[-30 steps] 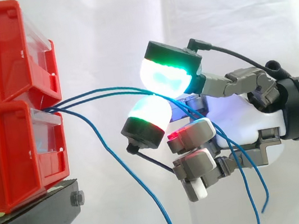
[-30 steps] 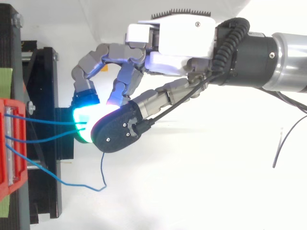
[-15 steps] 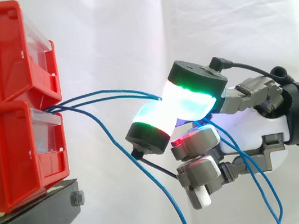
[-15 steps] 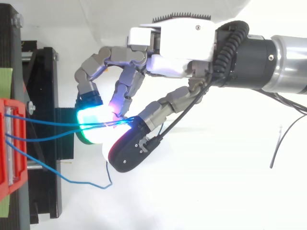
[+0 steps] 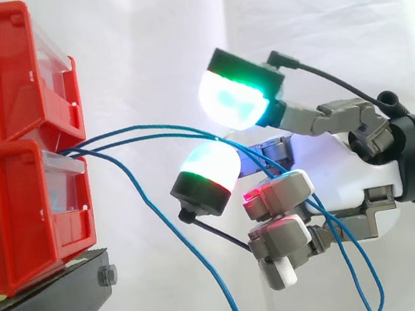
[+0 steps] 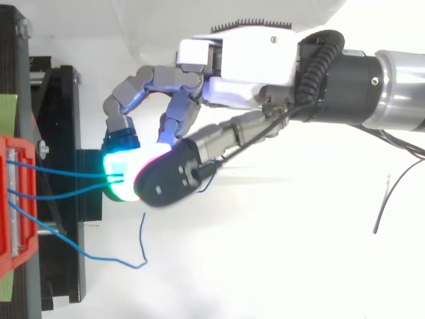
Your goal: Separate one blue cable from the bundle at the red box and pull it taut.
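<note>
Three thin blue cables (image 5: 148, 129), judged light, limp and slippery, leave the red box (image 5: 18, 209) at left, two passing rightward between the parted, unpinching pads (image 5: 234, 100) of the hand (image 5: 345, 173), where one wants a firm pinch.

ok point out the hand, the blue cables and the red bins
hand (image 6: 255, 56), top view, white back of the hand
blue cables (image 5: 144, 126), side view, upper strand near the bins
red bins (image 5: 11, 210), side view, lower bin's side wall
</note>
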